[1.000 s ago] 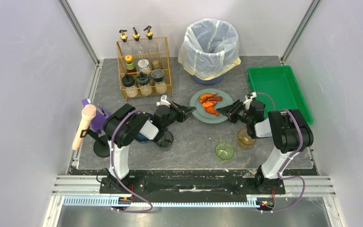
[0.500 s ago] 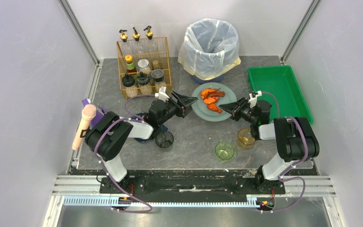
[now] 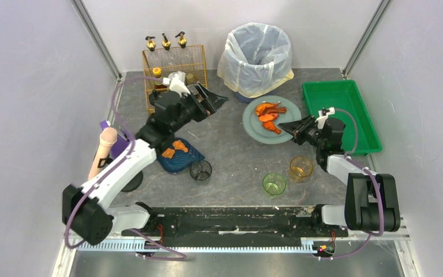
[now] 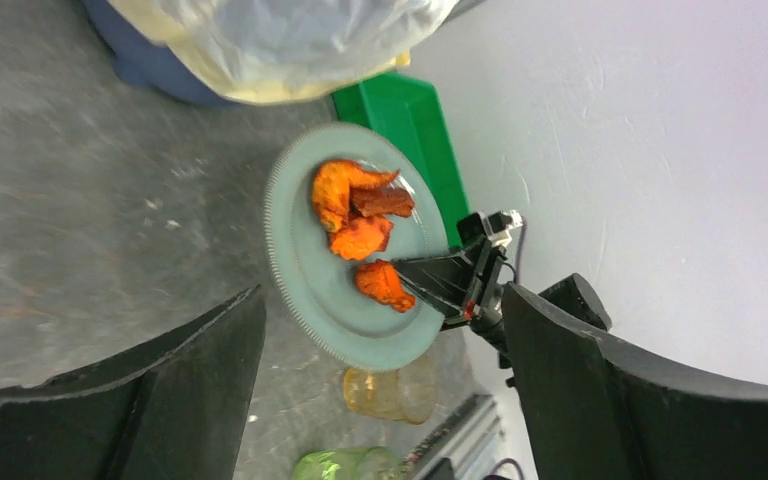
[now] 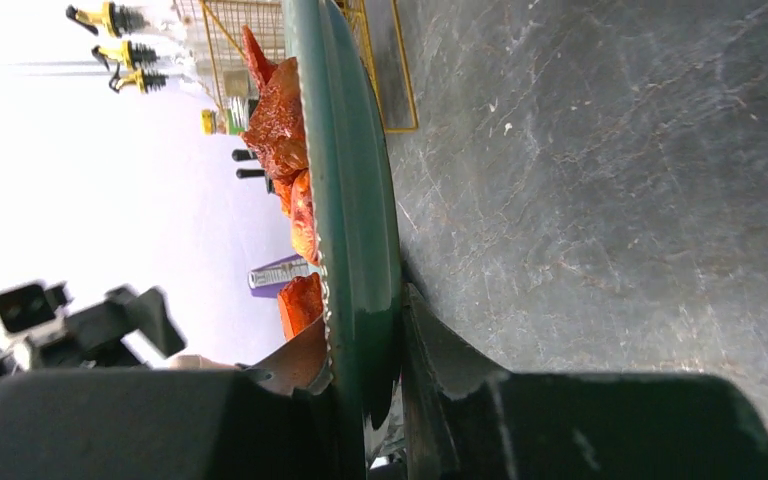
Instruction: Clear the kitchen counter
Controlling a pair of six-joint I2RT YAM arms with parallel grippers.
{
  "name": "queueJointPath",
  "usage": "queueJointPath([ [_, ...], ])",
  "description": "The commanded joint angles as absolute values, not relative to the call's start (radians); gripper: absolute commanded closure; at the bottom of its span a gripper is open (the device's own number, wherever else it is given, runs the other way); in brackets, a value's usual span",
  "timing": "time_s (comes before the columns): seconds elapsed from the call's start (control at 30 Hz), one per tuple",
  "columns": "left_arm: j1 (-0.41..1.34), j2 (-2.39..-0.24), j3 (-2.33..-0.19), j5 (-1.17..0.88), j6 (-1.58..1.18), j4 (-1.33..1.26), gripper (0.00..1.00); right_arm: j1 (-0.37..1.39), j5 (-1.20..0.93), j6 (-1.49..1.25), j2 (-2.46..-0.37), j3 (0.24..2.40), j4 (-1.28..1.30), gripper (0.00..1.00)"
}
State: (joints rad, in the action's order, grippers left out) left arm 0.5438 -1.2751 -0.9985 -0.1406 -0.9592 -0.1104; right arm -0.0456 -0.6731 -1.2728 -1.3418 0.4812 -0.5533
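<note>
A teal plate (image 3: 258, 129) with several orange food pieces (image 3: 268, 112) sits over the dark grey kitchen counter (image 3: 231, 153), in front of the bin. My right gripper (image 3: 290, 128) is shut on the plate's right rim. The right wrist view shows the plate (image 5: 352, 200) edge-on, pinched between the jaws, with the food (image 5: 278, 120) on its upper face. My left gripper (image 3: 212, 99) hangs open and empty near the wire rack, left of the plate. In the left wrist view the plate (image 4: 310, 270) lies ahead between my wide fingers (image 4: 200, 380).
A blue bowl (image 3: 186, 160) with orange pieces, a dark cup (image 3: 201, 170), a green cup (image 3: 274, 184) and an amber cup (image 3: 301, 167) stand on the counter. A lined bin (image 3: 258, 57), a green tray (image 3: 337, 112) and a wire bottle rack (image 3: 176, 83) stand behind. A microphone on a stand (image 3: 102, 153) stands far left.
My left gripper opened and swung away from the plate's left rim, back and left toward the rack. My right gripper shifted the plate right and backward.
</note>
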Motion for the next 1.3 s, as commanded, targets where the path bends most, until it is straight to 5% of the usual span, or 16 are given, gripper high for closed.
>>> queueJointPath([
  [0.0, 0.509, -1.118, -1.163, -0.011, -0.635, 0.408, 0.06, -0.074, -0.664, -1.334, -1.209, 0.592, -0.551, 1.00],
  [0.23, 0.481, -0.989, -1.264, 0.112, -0.387, 0.680, 0.00, -0.100, -0.614, -1.350, -1.130, 0.731, -0.408, 1.00],
  [0.53, 0.470, -0.920, -1.117, 0.191, -0.298, 0.671, 0.00, -0.110, -0.528, -1.346, -1.169, 0.982, -0.265, 1.00],
  [1.27, 0.441, -0.863, -0.945, 0.229, -0.286, 0.589, 0.00, -0.090, -0.345, -1.391, -1.735, 1.738, -0.183, 1.00],
])
